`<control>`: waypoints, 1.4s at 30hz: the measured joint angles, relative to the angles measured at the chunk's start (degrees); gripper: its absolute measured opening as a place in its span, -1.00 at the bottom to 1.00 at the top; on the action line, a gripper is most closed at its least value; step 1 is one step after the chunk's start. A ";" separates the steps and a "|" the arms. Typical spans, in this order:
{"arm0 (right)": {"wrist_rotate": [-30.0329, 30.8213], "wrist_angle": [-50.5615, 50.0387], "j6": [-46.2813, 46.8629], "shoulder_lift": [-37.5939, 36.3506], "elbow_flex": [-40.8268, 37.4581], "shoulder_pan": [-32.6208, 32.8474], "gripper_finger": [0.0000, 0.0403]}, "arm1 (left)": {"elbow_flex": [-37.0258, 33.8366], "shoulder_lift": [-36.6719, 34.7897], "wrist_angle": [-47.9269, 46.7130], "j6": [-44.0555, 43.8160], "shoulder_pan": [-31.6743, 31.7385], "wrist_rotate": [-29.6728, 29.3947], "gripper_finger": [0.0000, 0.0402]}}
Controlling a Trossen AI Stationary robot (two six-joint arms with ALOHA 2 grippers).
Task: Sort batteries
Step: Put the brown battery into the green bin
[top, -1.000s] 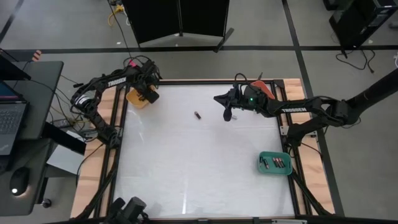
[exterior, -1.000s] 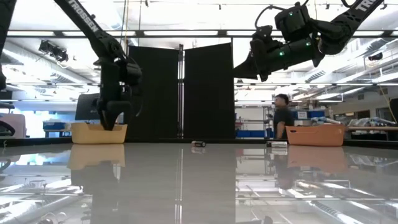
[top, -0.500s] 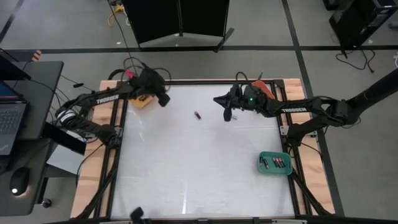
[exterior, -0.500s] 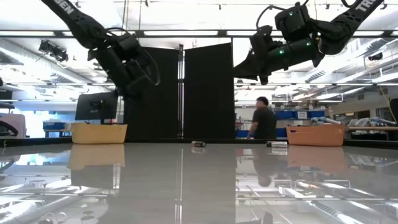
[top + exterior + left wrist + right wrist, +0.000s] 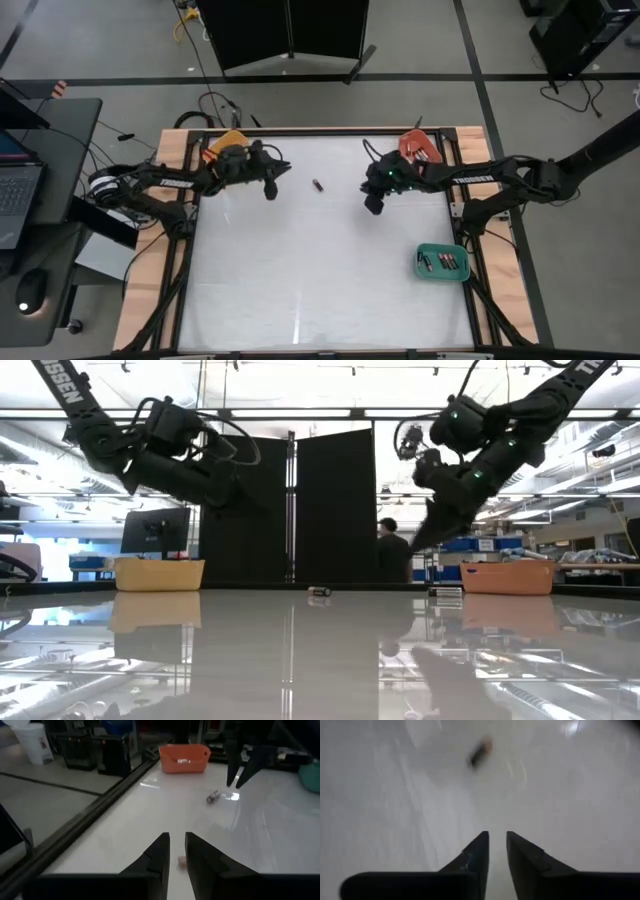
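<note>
Overhead, one loose battery point(image 5: 318, 186) lies on the white table point(image 5: 300, 280) between the left gripper point(image 5: 271, 186) and the right gripper point(image 5: 374, 202), with the green tray point(image 5: 442, 263) of sorted batteries well off by the right edge. Seen level, both grippers hang above the table and hold nothing. From each wrist, the fingers show only a narrow slit, so whichever arm takes the battery should probably spread them first, line up across it and come straight down.
</note>
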 joint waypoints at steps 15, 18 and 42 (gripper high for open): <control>2.08 -10.58 -4.58 -0.33 0.00 -2.59 -0.25 | -1.66 3.02 2.60 -7.56 -1.10 5.86 -0.75; 0.39 -5.61 -4.57 0.31 0.00 -2.60 -0.26 | 0.55 6.85 2.45 -7.36 -2.07 6.57 -0.85; -0.44 -5.57 -8.13 0.66 0.02 -2.32 -0.25 | 45.03 30.53 -58.83 25.78 -2.55 14.28 -0.51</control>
